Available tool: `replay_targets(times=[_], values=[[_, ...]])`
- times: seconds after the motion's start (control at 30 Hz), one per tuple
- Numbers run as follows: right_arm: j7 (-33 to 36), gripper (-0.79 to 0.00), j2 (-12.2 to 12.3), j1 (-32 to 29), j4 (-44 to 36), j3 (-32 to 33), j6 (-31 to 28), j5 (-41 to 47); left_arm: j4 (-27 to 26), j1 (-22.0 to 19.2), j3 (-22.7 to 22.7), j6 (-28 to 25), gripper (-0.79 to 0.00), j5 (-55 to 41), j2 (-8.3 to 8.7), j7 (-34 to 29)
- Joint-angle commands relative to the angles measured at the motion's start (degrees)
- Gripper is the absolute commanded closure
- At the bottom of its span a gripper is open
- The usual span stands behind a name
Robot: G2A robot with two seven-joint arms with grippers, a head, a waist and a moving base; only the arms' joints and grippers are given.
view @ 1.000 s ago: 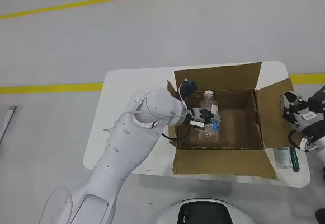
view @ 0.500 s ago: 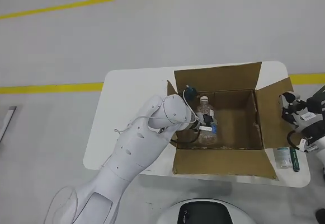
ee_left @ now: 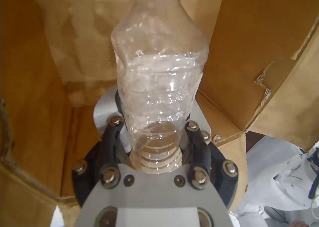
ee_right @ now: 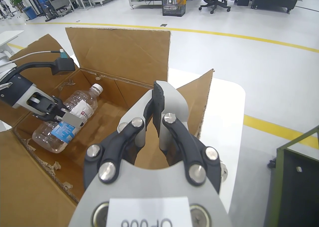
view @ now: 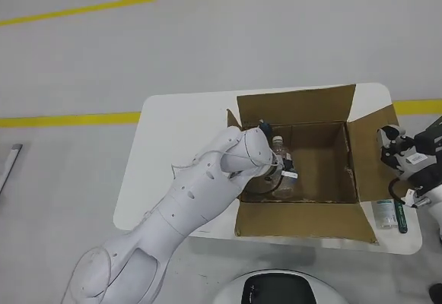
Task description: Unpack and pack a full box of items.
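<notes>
Inside the box [view: 304, 219], near its left wall, the left gripper [ee_right: 58, 114] is clamped on the belly of the clear bottle [ee_left: 159, 63]. Over the last second this arm has leaned further in over the left wall. The bottle has gone with it, shifting only slightly toward that wall and dropping deeper. It now lies tilted, cap up toward the back left corner and base low by the cardboard floor; whether the base already touches the floor is hard to tell.

This reads as a placing move in the packing half of the task, nearly complete, with only the release left.

The right gripper [ee_right: 155, 103] has barely stirred. It hangs over the box's right flap with its pads pressed together on nothing. On the table [view: 167, 152] past that flap, two small items [view: 390, 215] probably wait their turn.
</notes>
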Motion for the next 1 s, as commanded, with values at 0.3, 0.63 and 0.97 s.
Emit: replay_targets(times=[0.3, 0.63, 0.97], values=[[0.1, 0.000, 0.0, 0.1, 0.4, 0.3, -0.3, 0.5, 4.7, -4.7, 7.1, 1.1, -0.194, -6.9, -1.18, 1.1], [0.1, 0.000, 0.0, 0.6, 0.8, 0.3, -0.3, 0.5, 7.2, -7.0, 11.2, 2.2, -0.262, -9.8, -1.59, 2.2], [0.1, 0.000, 0.0, 0.4, 0.9, 0.4, -0.4, 0.4, 8.7, -7.5, 13.2, 2.7, -0.785, -11.8, -1.95, 2.7]])
